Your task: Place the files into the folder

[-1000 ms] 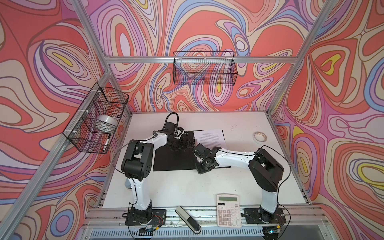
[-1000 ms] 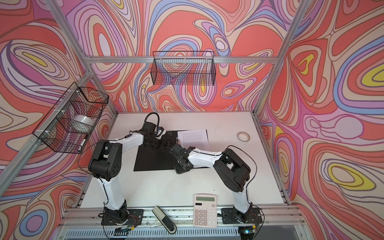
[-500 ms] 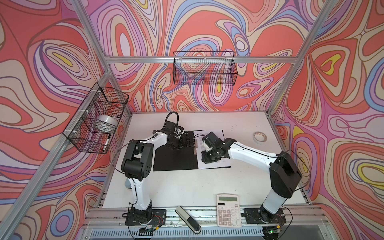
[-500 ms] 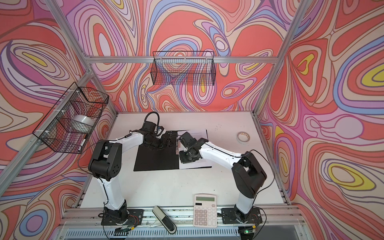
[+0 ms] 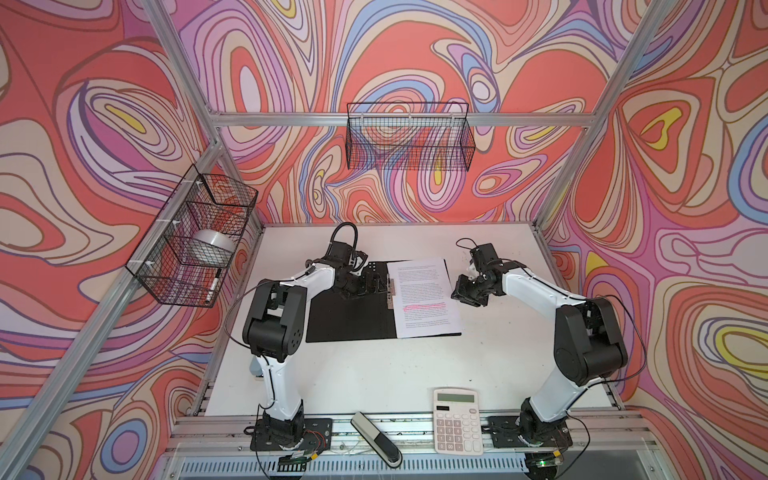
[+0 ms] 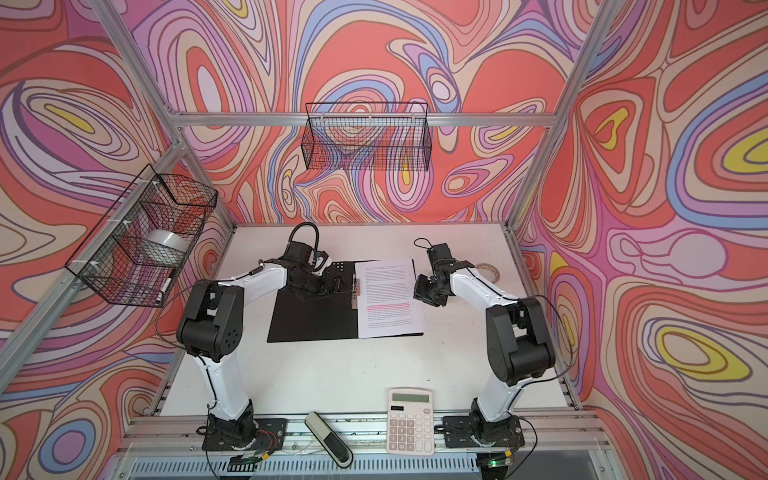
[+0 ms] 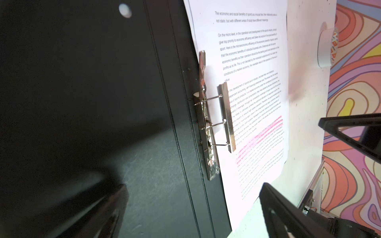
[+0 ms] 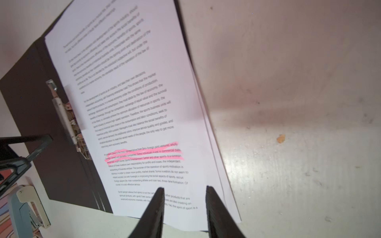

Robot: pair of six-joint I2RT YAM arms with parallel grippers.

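Clutter lies well apart: a white calculator (image 5: 457, 419) at the front edge, a tape roll (image 6: 487, 271) by the right wall. You have white printed sheets (image 5: 424, 297) with pink-highlighted lines resting on the right half of the open black-lined plastic folder (image 5: 349, 316), beside its metal spine clip (image 7: 225, 117). Your left gripper (image 7: 193, 212) hangs near the spine, fingers spread wide, empty. Your right gripper (image 8: 184, 188), at the sheets' right edge, has fingers slightly parted, gripping nothing.

calculator (image 5: 458, 419): flat, keys up | grey-black stapler (image 5: 376, 440) (or so it looks): just beside calculator | tape roll (image 6: 487, 270): well behind calculator
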